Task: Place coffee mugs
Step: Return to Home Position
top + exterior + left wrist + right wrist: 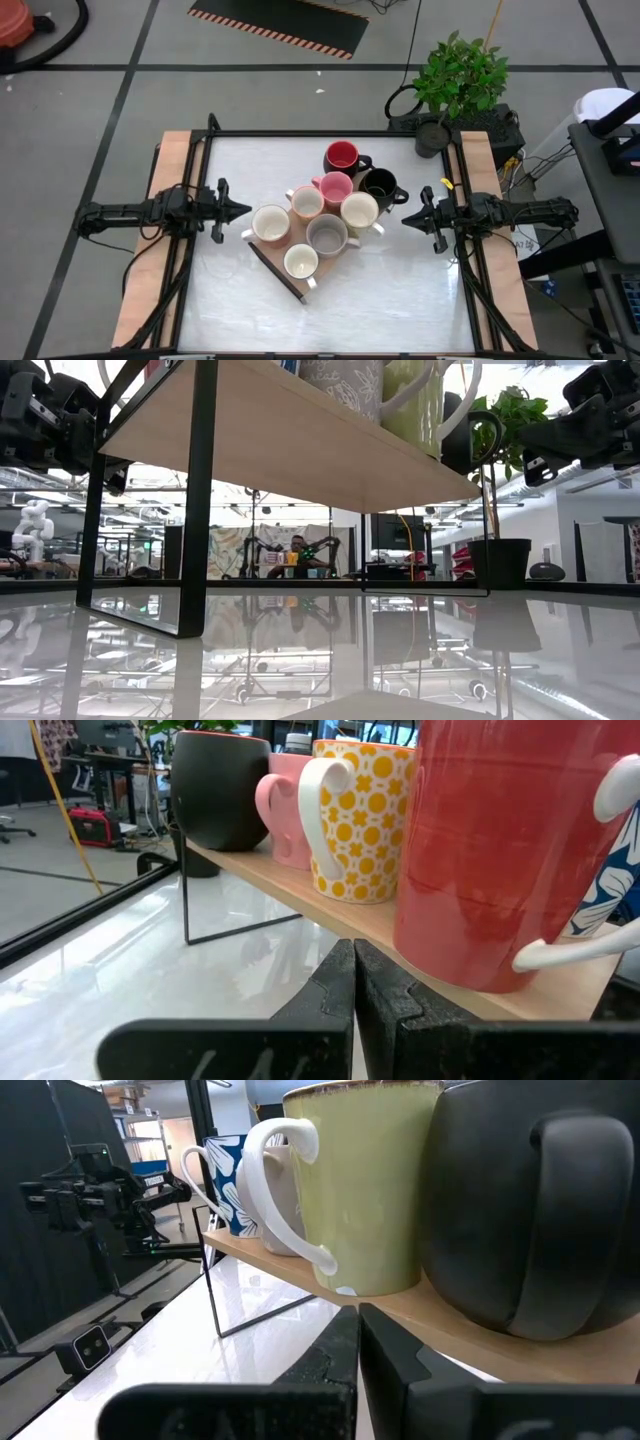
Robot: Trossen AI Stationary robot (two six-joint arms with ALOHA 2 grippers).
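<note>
The coffee mugs (326,235) stood clustered on the wooden shelf (280,450) at the centre of the high view, with the red-lined mug (342,156) uppermost and a cream mug (301,262) lowest. We judged the placing done and the return home finished. No next move was called for, with both arms already clear of the shelf. The left gripper (243,210), just left of the cluster, and the right gripper (408,219), just right of it, each had fingers pressed together, holding nothing.

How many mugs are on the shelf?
8, all on the shelf: red-lined mug nearest the plant, then black mug, pink mug, three cream mugs, grey mug, fourth cream mug farthest. None apparently hidden.
</note>
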